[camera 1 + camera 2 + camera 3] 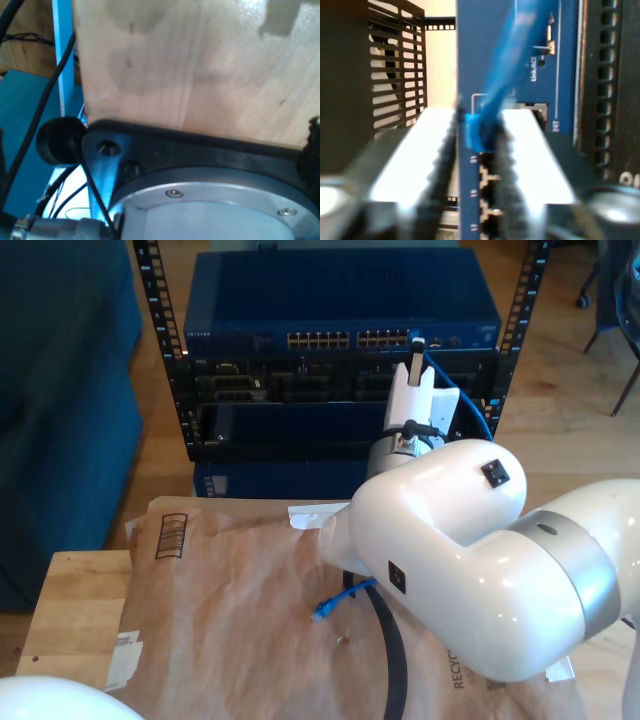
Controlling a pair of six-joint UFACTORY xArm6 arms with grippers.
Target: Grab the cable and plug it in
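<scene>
Now my second tool (481,150) pinches translucent blue plug (472,132), ribbed pads (442,165).

The arm (470,550) wears glossy white plastic; the counter (75,610) is pale smooth wood (crinkled matt brown paper (230,610) over it); the cable (492,100) looks slick blue plastic.

Paper sheet (230,590) spread on the bench (70,610). Loose plug (322,613) lying on the paper. Rack (340,360) standing behind the bench's far edge, switch (340,310) on top, cable (470,400) running from its port row.
</scene>
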